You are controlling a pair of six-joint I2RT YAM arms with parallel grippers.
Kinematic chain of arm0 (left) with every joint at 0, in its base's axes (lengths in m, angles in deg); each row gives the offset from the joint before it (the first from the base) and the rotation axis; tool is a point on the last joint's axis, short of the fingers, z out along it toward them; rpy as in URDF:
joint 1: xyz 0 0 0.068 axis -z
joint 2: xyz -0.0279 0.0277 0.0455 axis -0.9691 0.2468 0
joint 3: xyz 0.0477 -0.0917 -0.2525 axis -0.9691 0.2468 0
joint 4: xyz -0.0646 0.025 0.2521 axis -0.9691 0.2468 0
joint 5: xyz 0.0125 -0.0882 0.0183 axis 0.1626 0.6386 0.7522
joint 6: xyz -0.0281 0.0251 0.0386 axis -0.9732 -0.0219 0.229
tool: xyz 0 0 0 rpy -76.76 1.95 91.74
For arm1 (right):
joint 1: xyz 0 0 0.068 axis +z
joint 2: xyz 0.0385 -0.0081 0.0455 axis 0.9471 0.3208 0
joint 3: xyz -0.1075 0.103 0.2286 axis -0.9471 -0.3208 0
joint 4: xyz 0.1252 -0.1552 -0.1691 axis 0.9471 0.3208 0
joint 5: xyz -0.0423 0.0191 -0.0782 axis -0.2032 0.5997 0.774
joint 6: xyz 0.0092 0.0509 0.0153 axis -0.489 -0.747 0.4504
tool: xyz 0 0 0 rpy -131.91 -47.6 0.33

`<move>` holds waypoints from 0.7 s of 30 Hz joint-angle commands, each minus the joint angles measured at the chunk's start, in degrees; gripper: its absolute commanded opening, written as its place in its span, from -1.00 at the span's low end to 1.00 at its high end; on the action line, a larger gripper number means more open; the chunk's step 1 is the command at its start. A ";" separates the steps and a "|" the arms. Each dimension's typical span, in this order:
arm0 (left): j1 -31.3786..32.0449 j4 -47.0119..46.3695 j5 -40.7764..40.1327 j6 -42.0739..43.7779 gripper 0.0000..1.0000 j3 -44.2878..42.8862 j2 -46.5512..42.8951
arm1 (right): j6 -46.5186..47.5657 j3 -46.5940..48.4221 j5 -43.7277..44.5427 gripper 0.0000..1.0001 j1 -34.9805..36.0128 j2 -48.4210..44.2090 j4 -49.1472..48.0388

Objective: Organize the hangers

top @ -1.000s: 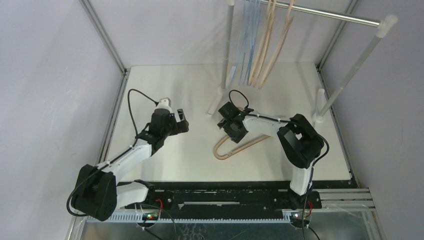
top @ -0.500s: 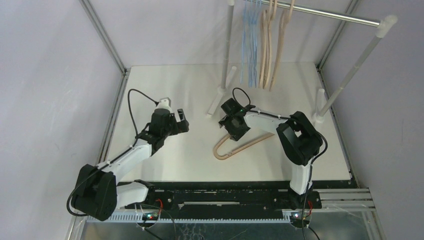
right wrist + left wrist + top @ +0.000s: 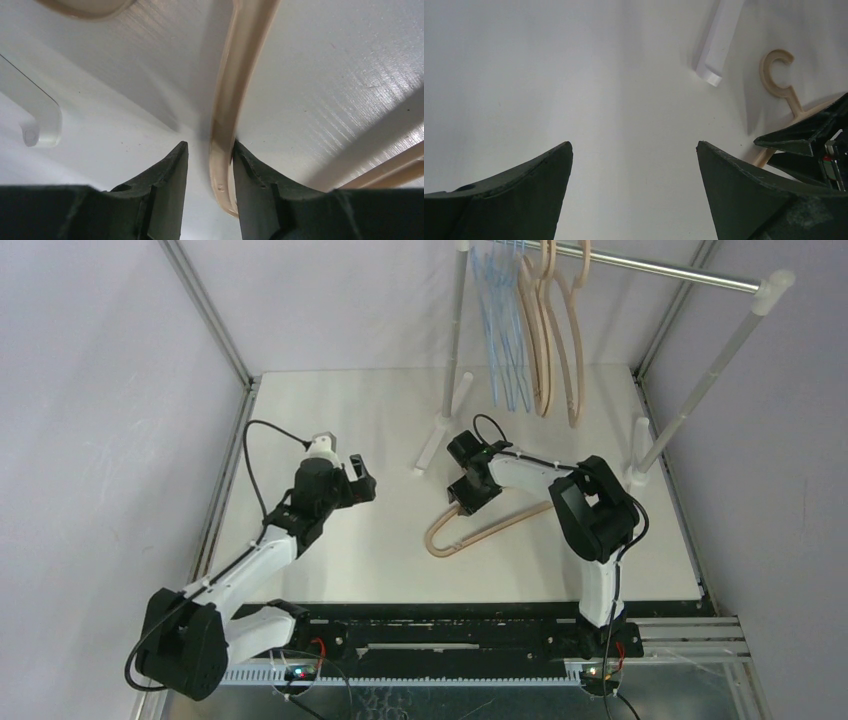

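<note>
Item: tan hanger, flat at the centre of the table. My right gripper straddles its arm, I judge to lift it for hanging. One finger touches; a slit shows beside the other. Left gripper hovers left, spread wide, empty. Other hangers hang on the far rail. No legible writing.

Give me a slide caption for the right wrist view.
Right gripper straddles a beige hanger lying on the white table, jaws not yet clamped.
</note>
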 commanded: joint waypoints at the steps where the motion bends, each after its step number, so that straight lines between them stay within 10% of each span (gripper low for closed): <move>1: 0.34 -1.61 1.12 0.38 0.97 1.04 -3.00 | 0.93 -5.01 7.46 -0.07 -0.14 5.37 8.62; 4: 0.31 -1.80 1.29 0.08 0.97 1.43 -3.85 | 1.61 -5.09 9.20 -0.08 -0.43 5.54 9.26; 9: 0.34 -1.80 0.85 -0.09 0.97 2.06 -5.18 | 2.67 -6.71 10.94 -0.80 -0.76 4.74 9.30; 21: 0.34 -2.85 1.31 -0.68 0.97 1.44 -1.46 | 15.91 -12.25 14.64 -1.00 4.37 -6.51 -2.87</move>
